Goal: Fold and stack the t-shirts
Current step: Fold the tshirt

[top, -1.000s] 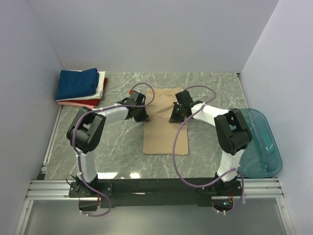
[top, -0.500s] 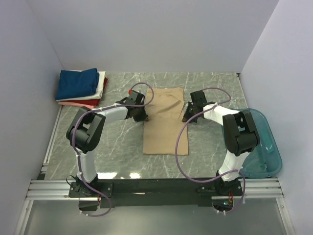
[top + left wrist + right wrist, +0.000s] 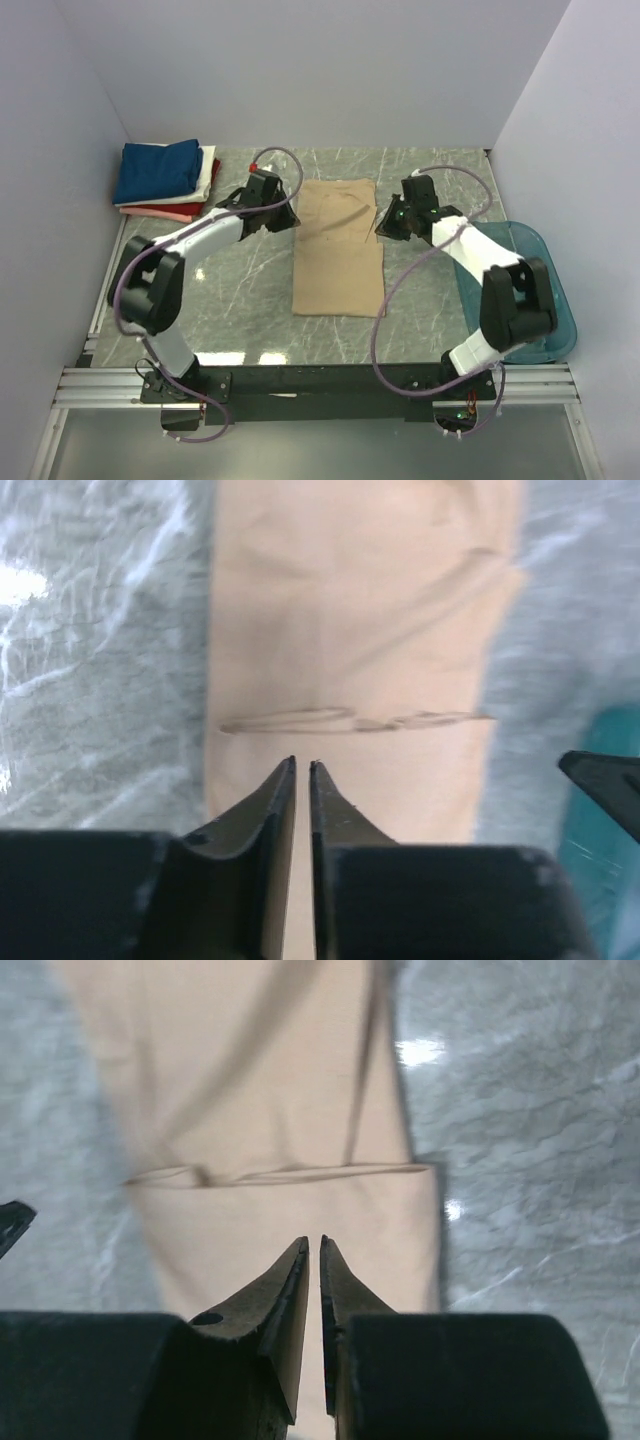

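At table (image 3: 240, 290) centre: tan shirt (image 3: 338, 250) lies flat as long strip. Left gripper (image 3: 288, 220) hovers at its far-left edge, right gripper (image 3: 384, 227) at far-right edge. Both sets of jaws pressed together, no cloth seen between. Stack (image 3: 165, 178) in far-left corner, navy on top. Judged step: side folds done, crosswise fold due. Next calls for: jaws apart, pinch near corners, carry to far end.

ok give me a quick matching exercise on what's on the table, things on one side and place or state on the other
Things:
1. tan shirt
2. navy shirt
3. tub
4. right gripper

Place or state:
a. top of the stack, far left corner
b. right edge of the table
c. lying flat, mid-table
d. shut, over tan cloth

Pairs: 1-c, 2-a, 3-b, 4-d
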`<state>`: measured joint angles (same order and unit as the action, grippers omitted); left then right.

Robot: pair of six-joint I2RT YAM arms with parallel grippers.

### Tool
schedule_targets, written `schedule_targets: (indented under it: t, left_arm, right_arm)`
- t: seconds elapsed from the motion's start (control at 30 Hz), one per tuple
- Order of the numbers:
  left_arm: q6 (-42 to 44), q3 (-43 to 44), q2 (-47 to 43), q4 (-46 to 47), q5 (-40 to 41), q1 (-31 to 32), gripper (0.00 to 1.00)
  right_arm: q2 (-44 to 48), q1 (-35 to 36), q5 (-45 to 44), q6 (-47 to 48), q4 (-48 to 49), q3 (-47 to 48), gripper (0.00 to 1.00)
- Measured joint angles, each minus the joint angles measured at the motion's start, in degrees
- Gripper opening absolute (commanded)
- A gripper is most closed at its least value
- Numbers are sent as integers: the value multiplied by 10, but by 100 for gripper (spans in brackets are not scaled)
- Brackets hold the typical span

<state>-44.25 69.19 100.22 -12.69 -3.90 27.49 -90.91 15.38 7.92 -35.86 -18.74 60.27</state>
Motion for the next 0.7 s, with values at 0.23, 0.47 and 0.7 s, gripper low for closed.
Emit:
schedule_targets:
  t: [0.23,0.47,0.7]
  left_arm:
    - [-17,-113,-138,38,-29,0,25]
    - [-34,-283,-235,46,-92,1,36]
    - [-42,-363,-320,47,-128,23,44]
  right_arm:
    - [139,0,32,1,2,-95,27]
    - [263,0,87,-1,-21,-236,35]
    - [379,0,110,-3,-53,-327,36]
